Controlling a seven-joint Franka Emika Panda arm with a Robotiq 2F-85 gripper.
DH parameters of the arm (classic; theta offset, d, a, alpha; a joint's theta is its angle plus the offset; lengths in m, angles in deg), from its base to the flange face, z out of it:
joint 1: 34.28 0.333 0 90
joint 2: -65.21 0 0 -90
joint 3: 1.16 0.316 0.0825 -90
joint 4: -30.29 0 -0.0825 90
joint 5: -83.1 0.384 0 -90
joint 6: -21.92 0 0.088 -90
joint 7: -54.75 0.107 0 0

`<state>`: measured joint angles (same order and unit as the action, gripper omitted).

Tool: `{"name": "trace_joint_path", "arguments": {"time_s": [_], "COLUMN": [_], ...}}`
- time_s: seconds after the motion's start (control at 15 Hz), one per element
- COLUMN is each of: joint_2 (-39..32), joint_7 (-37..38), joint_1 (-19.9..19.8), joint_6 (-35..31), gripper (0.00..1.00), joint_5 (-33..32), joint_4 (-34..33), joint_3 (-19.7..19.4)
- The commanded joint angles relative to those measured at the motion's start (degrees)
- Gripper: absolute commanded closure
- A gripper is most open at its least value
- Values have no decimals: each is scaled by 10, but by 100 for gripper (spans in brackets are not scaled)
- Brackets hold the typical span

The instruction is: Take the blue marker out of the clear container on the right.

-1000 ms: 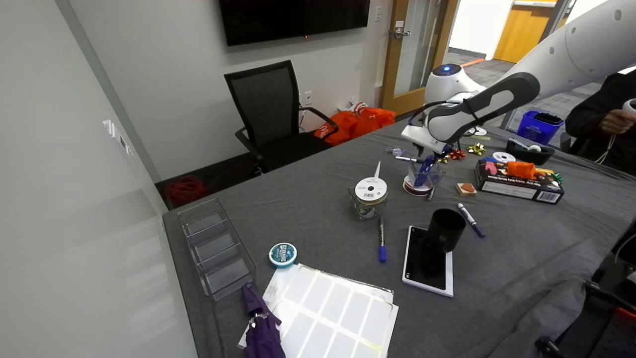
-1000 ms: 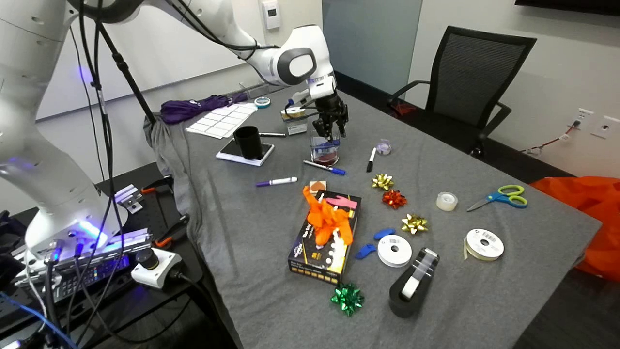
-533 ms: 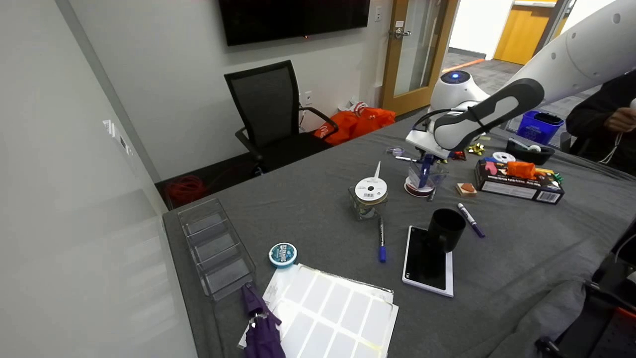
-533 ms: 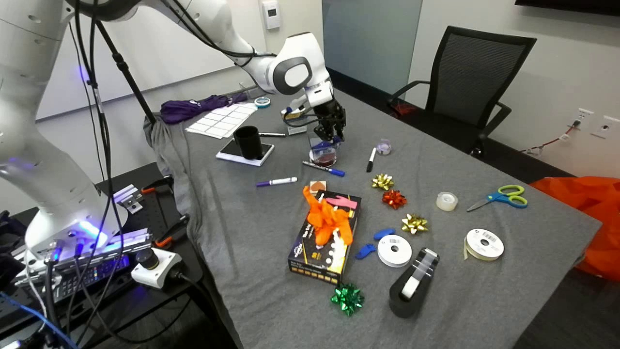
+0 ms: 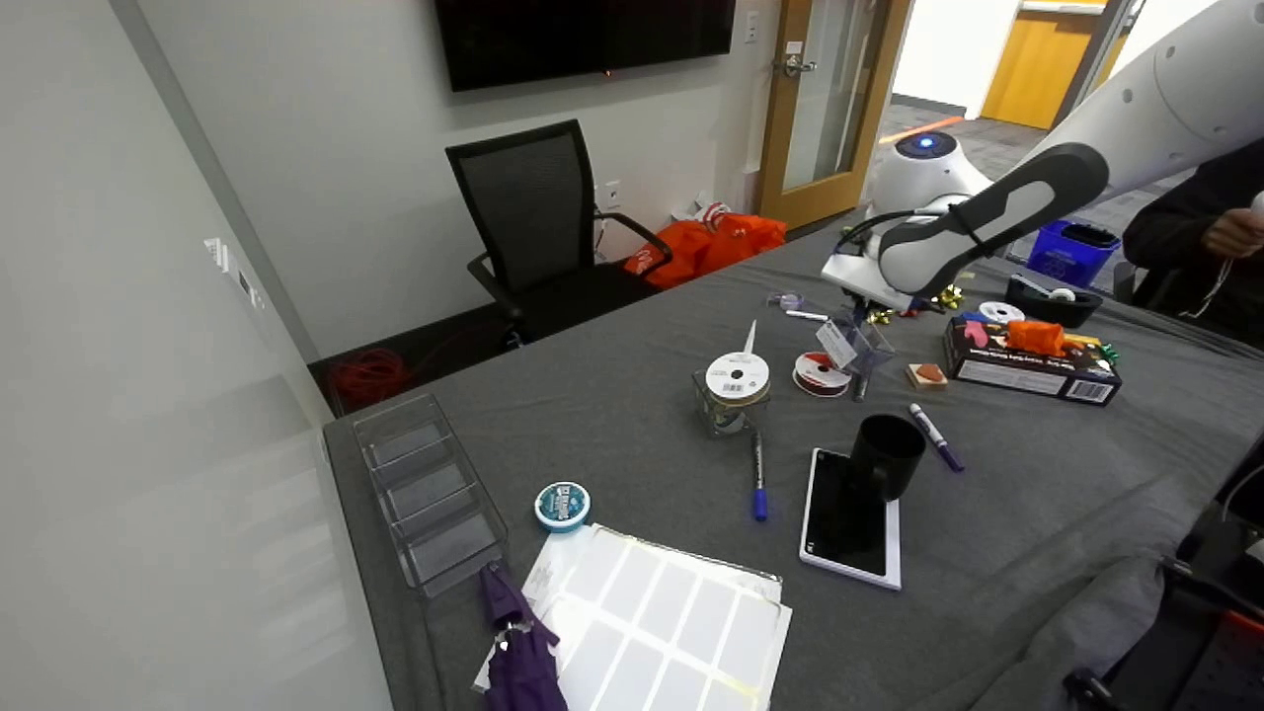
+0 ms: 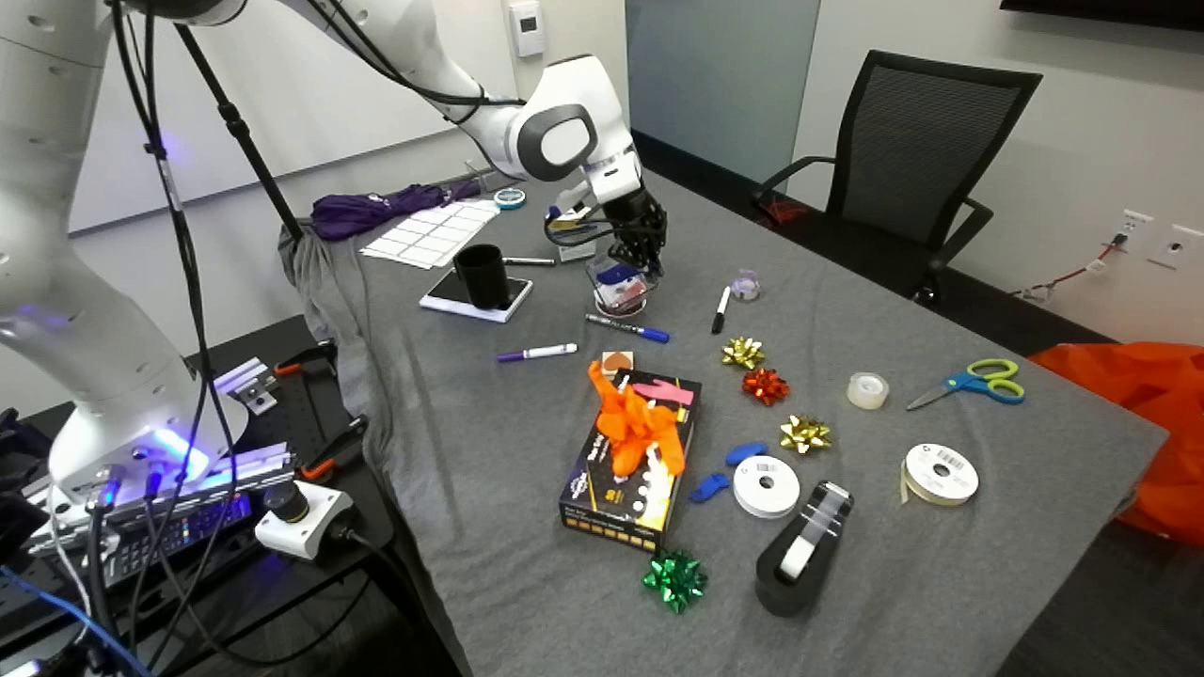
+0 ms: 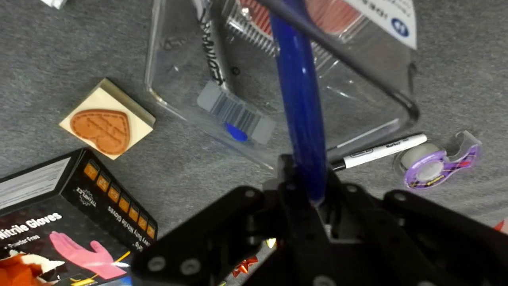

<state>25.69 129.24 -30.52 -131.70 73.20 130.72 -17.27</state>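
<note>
The black two-fingered end effector (image 7: 309, 172) was clamped on one end of the slim, glossy, dark-blue marker (image 7: 303, 103), whose long axis ran straight out from the grip, up the wrist view, until it passed behind the near rim of the square-cornered, clear plastic container (image 7: 411, 111); the far part of the shaft, I judged, lay within it. That overlap with the rim decided the coming move: drawing back along the shaft should free the marker, while a sideways pull could hook the edge and drag the container too. In both exterior views the container leaned, and I could not tell whether its base rested on the grey, cloth-covered bench (image 6: 470, 442)
</note>
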Motion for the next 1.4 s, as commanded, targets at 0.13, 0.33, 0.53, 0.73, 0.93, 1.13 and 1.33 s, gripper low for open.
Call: {"name": "trace_joint_path", "arguments": {"time_s": [0.13, 0.33, 0.53, 0.73, 0.93, 1.13, 1.33], "joint_2": [14, 3, 11, 33, 58, 90, 131], "joint_7": [25, 53, 67, 60, 53, 54, 50], "joint_1": [47, 76, 89, 94, 95, 98, 89], "joint_6": [-42, -34, -21, -6, 6, 22, 56], "gripper": [97, 97, 97, 97, 97, 97, 97], "joint_5": [-11, -25, -32, -31, -33, -42, -47], "joint_4": [37, 30, 35, 50, 66, 85, 91], "joint_3": [-48, -78, -86, -81, -77, -76, -63]}}
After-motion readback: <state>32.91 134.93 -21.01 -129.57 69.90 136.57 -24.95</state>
